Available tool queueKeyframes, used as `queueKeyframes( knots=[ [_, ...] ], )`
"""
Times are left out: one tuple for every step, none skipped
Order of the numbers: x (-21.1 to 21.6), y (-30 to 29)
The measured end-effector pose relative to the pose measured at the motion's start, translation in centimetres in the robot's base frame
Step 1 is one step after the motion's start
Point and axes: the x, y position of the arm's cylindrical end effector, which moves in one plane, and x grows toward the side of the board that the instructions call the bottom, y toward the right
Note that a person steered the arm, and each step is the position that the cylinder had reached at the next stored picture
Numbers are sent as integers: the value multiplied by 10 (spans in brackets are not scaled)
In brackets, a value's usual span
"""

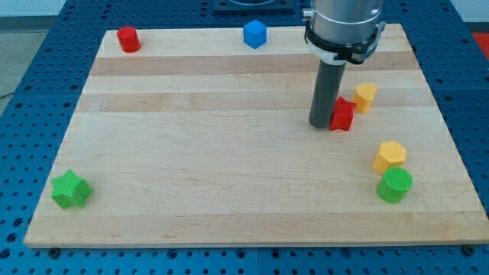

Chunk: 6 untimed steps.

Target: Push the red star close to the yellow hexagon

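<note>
On the pale wooden surface (229, 183), the small red plastic star (342, 114) is the landmark. A yellow block (366, 96) sits just beside it toward the view's upper right; the yellow hexagon (390, 155) lies toward the view's lower right, a green cylinder (394, 185) touching it below. My tip (321, 124) touches the star's left side. There are no jaws, only the rod.
</note>
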Motion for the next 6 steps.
queueKeyframes(
  knots=[
    [-8,-31],
    [-35,-33],
    [-42,-13],
    [-32,27],
    [-21,58],
    [-18,38]
  ],
)
